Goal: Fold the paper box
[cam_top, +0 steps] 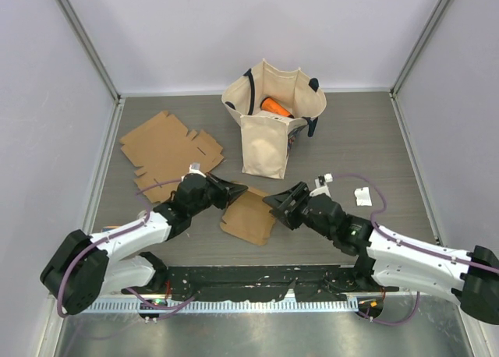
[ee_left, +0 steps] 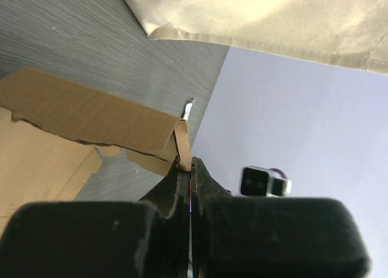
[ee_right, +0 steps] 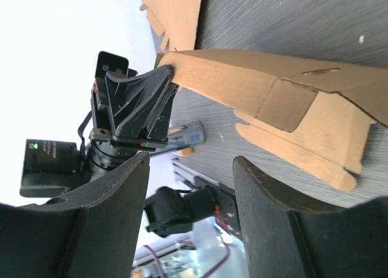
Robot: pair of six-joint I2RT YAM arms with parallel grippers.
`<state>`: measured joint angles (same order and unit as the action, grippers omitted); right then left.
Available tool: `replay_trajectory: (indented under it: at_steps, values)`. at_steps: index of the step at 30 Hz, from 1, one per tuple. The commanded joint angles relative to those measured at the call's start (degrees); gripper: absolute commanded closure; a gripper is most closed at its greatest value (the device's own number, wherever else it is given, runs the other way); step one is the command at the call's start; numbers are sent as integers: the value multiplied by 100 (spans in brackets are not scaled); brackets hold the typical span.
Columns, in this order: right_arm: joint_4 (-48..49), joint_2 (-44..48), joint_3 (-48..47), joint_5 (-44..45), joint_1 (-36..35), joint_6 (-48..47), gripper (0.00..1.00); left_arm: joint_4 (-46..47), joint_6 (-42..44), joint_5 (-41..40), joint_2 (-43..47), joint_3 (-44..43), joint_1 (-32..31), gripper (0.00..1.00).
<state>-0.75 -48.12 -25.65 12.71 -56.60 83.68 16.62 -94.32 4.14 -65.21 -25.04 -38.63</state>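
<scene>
L hand [cam_top: 236, 192] is pinching shut on a corner flap of the half-folded brown cardboard box [cam_top: 249, 217] held up over the grey counter [cam_top: 351, 139] btw the arms, while R hand [cam_top: 279, 206] is hanging wide open beside it, prob. needing a square grip on the raised wall before creasing.

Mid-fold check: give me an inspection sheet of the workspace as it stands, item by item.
Surface: grey wood-grain table; no spills seen.
Job's things: partly folded box in the middle between the arms; flat cardboard blank lying at the far left.
Clutter: cream tote bag standing at the back with an orange object inside; small white scrap on the right.
Tools: left tool shut on the box's edge; right tool open beside the box's right side, holding nothing.
Cables: purple cables run along both arms.
Surroundings: pale walls on three sides; nothing else seen.
</scene>
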Motion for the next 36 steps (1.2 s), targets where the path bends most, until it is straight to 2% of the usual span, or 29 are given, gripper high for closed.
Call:
replay_trajectory:
  at_steps: [1,3,10,17,24,32,36]
  values:
    - [1796,-268,542,274,8,1554,38,1009,10,104,-97,25,-22,100]
    - [2287,-426,788,364,9,1983,41,1141,-7,253,-211,43,-22,100]
    - [2809,-822,1027,697,-53,2644,47,1590,-121,262,-352,210,-22,100]
    - [1975,-576,842,1076,-53,2863,46,1730,-139,377,-528,183,-22,100]
    - [1238,-541,702,1365,-53,3294,60,1704,-113,359,-414,253,-21,100]
    - [928,-620,482,1647,-53,3269,62,1563,-60,359,-308,263,-22,100]
    - [1068,-751,464,1691,-53,3365,64,1555,-42,368,-282,280,-22,100]
